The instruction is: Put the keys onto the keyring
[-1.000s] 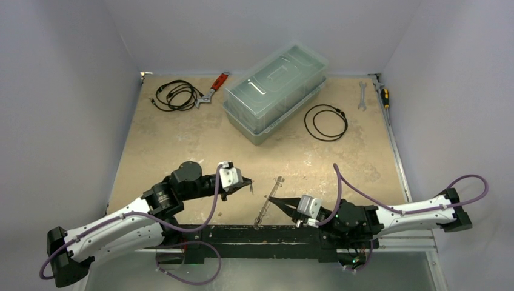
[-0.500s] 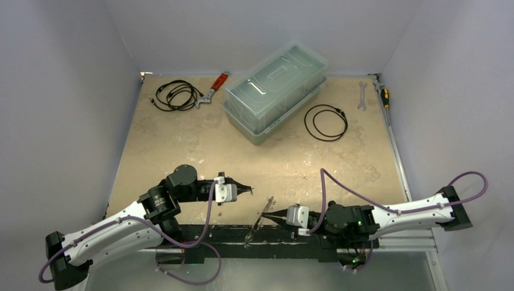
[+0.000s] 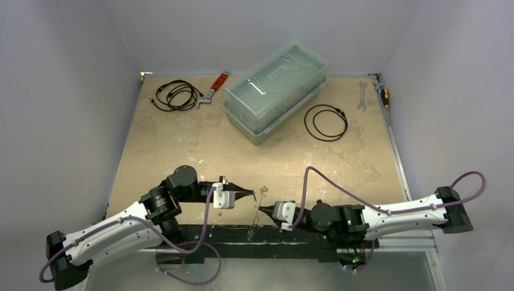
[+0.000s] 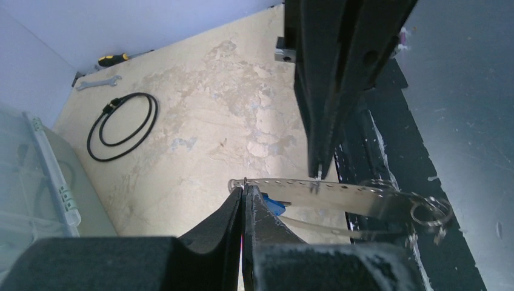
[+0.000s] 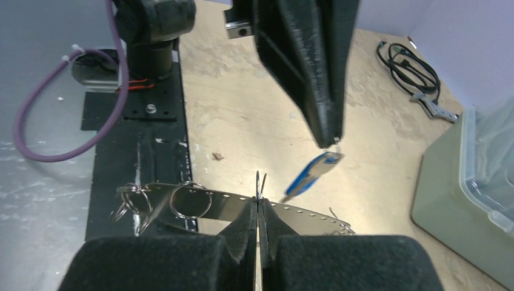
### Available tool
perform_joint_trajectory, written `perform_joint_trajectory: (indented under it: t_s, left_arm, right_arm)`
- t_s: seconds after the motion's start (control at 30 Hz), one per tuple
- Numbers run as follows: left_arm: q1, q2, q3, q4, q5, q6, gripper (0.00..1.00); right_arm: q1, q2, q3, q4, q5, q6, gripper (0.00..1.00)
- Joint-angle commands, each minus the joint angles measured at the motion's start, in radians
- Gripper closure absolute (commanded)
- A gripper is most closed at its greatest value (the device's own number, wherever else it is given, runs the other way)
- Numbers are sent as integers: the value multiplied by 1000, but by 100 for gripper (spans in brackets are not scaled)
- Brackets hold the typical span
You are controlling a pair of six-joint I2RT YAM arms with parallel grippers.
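The keyring [image 5: 224,203] is a thin silvery perforated band, seen edge-on, held up between both grippers near the table's front edge [image 3: 263,195]. My right gripper [image 5: 259,195] is shut on its rim, with a thin wire loop standing up between the tips. Small silvery split rings [image 5: 191,200] with tiny keys hang on the band's left part. My left gripper [image 4: 244,189] is shut on a small wire loop on the blue-headed key. The blue-headed key [image 5: 312,173] dangles just below its tips and also shows in the left wrist view [image 4: 274,206]. In the top view the left gripper [image 3: 250,194] and right gripper [image 3: 262,210] nearly meet.
A clear lidded plastic box [image 3: 276,91] stands at the back. A black cable coil [image 3: 325,121] lies to its right, and a cable bundle [image 3: 176,94] and red-handled wrench [image 3: 213,88] to its left. A spanner [image 3: 362,95] and screwdriver [image 3: 383,92] lie back right. A black strip [image 3: 242,233] runs along the front edge.
My right gripper has lowered the keyring a little and turned it slightly. My left gripper has moved a little toward the front edge, so the tips are now close.
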Motion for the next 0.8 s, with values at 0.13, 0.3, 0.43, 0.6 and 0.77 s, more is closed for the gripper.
perform_joint_trajectory:
  t_s: [0.13,0.3,0.43,0.6,0.77]
  left_arm:
    - [-14,-4,-38,17,83,150,100]
    - [-29,-17,-47,17,71,159,100]
    - [-29,7,-31,-36,68,171,100]
    - [-29,28,-19,-56,30,176,100]
    - [-29,29,-21,-56,37,173,100]
  right_arm:
    - [-76,16,53,56,10,0,100]
    - [-90,34,57,61,-13,-1,100]
    - [-100,39,59,64,-36,0,100]
    - [-103,38,59,62,-68,3,100]
    - [-103,39,59,63,-80,4,100]
